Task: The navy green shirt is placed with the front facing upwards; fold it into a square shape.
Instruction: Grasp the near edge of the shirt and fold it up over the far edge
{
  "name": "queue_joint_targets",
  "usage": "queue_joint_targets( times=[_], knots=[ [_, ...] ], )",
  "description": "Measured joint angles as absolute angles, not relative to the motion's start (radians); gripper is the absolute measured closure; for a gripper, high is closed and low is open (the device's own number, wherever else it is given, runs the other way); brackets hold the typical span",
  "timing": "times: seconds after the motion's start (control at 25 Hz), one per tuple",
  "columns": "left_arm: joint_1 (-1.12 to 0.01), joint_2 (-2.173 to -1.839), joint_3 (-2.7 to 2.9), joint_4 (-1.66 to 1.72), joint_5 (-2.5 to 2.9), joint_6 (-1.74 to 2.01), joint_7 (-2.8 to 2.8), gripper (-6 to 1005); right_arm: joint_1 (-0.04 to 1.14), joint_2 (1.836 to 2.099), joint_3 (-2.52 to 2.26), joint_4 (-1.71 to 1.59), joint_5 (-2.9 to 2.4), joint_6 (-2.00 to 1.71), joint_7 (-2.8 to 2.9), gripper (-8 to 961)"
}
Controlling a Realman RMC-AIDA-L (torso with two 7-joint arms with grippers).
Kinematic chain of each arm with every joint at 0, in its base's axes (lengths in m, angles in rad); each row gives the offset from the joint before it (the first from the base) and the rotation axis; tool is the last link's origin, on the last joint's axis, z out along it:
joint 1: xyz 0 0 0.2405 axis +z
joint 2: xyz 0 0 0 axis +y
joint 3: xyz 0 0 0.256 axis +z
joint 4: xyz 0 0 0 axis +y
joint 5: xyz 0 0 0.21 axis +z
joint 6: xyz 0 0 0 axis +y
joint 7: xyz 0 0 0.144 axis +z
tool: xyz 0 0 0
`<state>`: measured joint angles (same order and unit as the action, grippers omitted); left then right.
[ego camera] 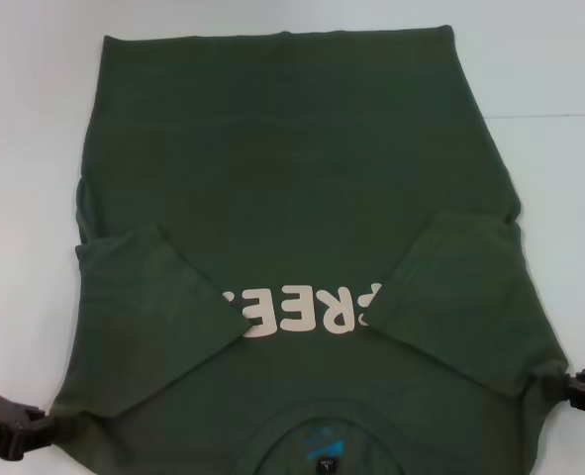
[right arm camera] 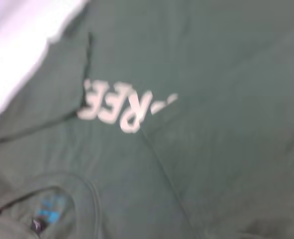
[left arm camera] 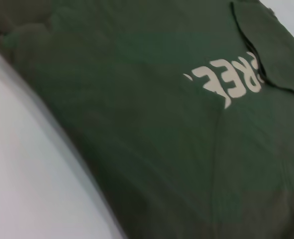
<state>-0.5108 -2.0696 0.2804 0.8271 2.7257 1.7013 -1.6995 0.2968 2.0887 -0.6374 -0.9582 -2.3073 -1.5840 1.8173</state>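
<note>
The navy green shirt point(ego camera: 292, 168) lies front up on the white table point(ego camera: 25, 148), its neckline point(ego camera: 322, 435) nearest me. Both sleeves are folded inward over the chest, the left sleeve point(ego camera: 148, 297) and the right sleeve point(ego camera: 470, 297) each covering an end of the pale lettering point(ego camera: 302, 309). My left gripper point(ego camera: 37, 424) sits at the near left shoulder corner, where the cloth gathers into its tip. At the near right shoulder, my right gripper point(ego camera: 572, 386) has the cloth puckered into it the same way. Both wrist views look down on the shirt point(left arm camera: 151, 129) point(right arm camera: 211, 99) without showing fingers.
Bare white table surrounds the shirt on the left, right and far side. The hem point(ego camera: 272, 40) lies at the far end. The blue neck print point(right arm camera: 49, 211) shows inside the collar.
</note>
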Motion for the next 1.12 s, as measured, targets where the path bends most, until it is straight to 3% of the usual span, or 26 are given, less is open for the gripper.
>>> queue_joint_targets(
  times=[0.52,1.12],
  knots=[
    [-0.462,-2.079,0.188,0.818,2.683,1.804,-1.396,967,0.206,2.087,-0.264,-0.669,-2.261,-1.645,1.244,933],
    [-0.397,-2.083,0.150,0.848,2.684,1.949,-1.203,965,0.077,2.088,-0.065,-0.615,-2.263,-1.846,0.949,932]
  ],
)
